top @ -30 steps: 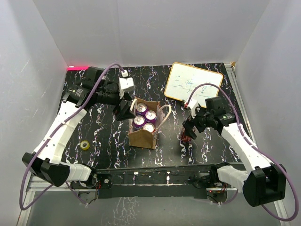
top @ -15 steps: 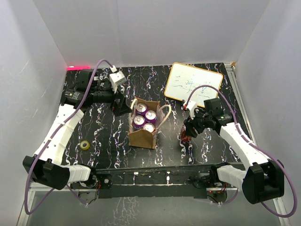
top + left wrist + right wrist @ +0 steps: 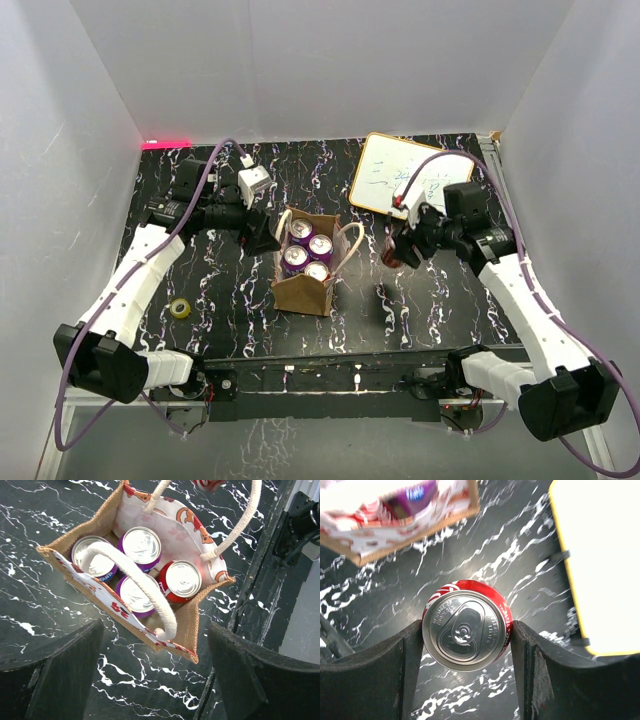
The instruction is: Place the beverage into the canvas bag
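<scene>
The beverage, a red soda can [image 3: 467, 630], sits upright between my right gripper's [image 3: 467, 641] fingers, which are shut on its sides. Seen from above, the can [image 3: 393, 252] hangs over the table to the right of the canvas bag [image 3: 303, 290]. The tan bag [image 3: 212, 612] stands upright with pale loop handles [image 3: 132, 577] and holds several cans, purple and red. My left gripper [image 3: 265, 232] is open just left of the bag's back corner. In its wrist view the left gripper [image 3: 156, 630] holds nothing and its dark fingers [image 3: 65, 675] straddle the bag's near corner from above.
A yellow-framed whiteboard [image 3: 410, 185] lies at the back right, close behind the right arm. A small yellow tape roll [image 3: 181, 308] rests at the front left. The black marbled table ends at a metal rail [image 3: 330, 375] near the arm bases.
My right gripper has shut on the red can and lifted it off the table, moving it back and slightly up. The left arm has shifted a little beside the bag.
</scene>
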`<state>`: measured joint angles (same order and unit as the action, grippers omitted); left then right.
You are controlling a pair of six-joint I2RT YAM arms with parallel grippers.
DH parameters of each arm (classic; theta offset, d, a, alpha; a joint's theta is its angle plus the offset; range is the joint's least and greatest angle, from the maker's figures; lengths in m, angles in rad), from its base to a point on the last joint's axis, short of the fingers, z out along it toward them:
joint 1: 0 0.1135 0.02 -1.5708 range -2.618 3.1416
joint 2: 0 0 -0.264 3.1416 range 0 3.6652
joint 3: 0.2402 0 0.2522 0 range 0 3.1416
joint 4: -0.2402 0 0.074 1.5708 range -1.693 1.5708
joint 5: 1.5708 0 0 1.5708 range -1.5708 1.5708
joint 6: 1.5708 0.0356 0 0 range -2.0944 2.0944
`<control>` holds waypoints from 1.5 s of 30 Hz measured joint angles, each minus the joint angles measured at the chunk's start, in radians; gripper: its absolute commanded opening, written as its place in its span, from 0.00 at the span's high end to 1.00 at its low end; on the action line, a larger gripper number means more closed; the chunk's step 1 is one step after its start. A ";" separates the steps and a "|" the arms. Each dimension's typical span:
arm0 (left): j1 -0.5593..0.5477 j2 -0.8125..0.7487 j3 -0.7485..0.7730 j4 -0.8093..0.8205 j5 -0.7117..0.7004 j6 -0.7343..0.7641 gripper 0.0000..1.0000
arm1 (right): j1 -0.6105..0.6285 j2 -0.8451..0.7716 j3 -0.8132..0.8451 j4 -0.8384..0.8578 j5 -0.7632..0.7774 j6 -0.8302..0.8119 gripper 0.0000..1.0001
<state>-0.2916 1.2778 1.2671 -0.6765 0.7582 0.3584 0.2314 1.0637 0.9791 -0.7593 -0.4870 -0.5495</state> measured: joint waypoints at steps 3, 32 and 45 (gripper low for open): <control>0.000 0.000 -0.022 0.006 0.022 0.000 0.25 | 0.023 0.007 0.125 -0.014 0.016 0.003 0.92; 0.000 0.016 -0.096 0.089 0.169 -0.035 0.69 | 0.408 0.420 0.618 -0.024 -0.083 0.051 0.92; 0.001 0.006 -0.141 0.093 0.166 -0.030 0.89 | 0.488 0.506 0.584 0.080 -0.175 0.101 0.92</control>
<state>-0.2909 1.2839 1.1263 -0.5835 0.9245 0.3286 0.7189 1.5700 1.5627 -0.6788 -0.6621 -0.4484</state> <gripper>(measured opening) 0.160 0.638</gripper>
